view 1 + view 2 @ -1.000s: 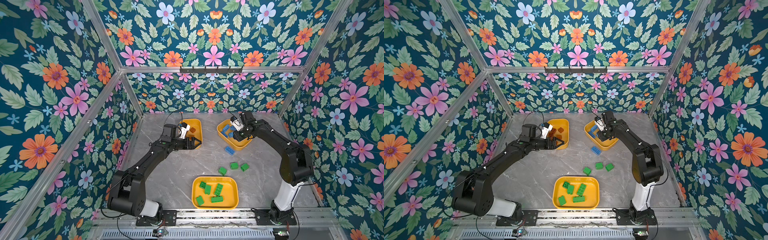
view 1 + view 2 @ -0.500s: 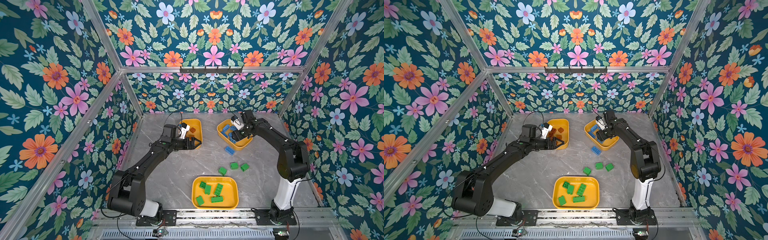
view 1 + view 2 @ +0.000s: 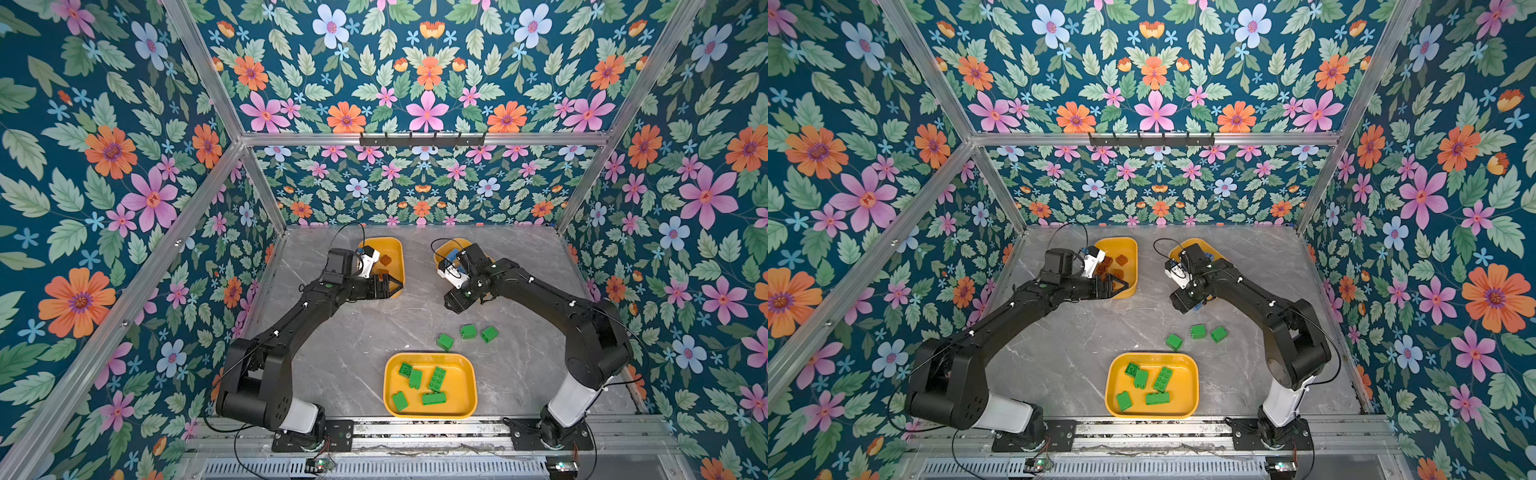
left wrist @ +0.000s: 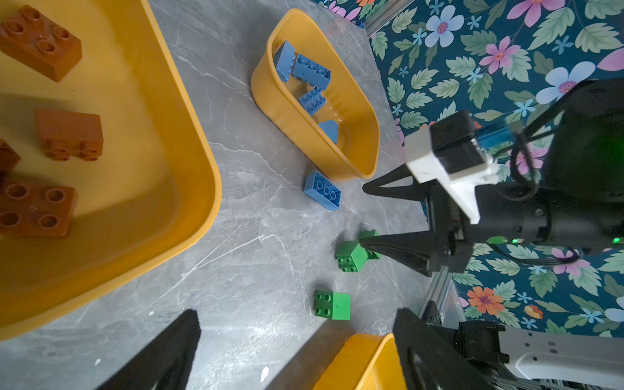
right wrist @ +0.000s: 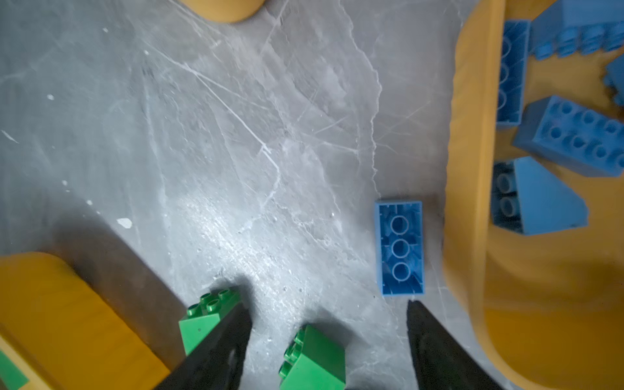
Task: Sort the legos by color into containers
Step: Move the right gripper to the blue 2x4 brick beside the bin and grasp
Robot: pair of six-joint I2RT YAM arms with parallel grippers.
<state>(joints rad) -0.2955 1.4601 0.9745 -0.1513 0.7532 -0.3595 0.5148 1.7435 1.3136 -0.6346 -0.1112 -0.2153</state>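
My right gripper (image 5: 326, 307) is open with nothing between its fingers. It hangs low over the table beside the blue container (image 5: 466, 202), which holds several blue legos. A loose blue lego (image 5: 400, 248) lies studs-down just beyond its fingertip. Three green legos (image 3: 468, 331) lie loose on the table; one of them (image 5: 314, 358) shows between the right fingers, farther off. My left gripper (image 3: 397, 289) is open and empty at the front edge of the container (image 3: 399, 253) with brown legos (image 4: 69, 135). The front container (image 3: 430, 411) holds several green legos.
The marble table is walled in by floral panels and aluminium posts (image 3: 257, 183) on three sides. A metal rail (image 3: 415, 430) carrying both arm bases runs along the front edge.
My right gripper has opened and swung from above the blue container toward the front, down over the table beside it. The left arm has not moved.
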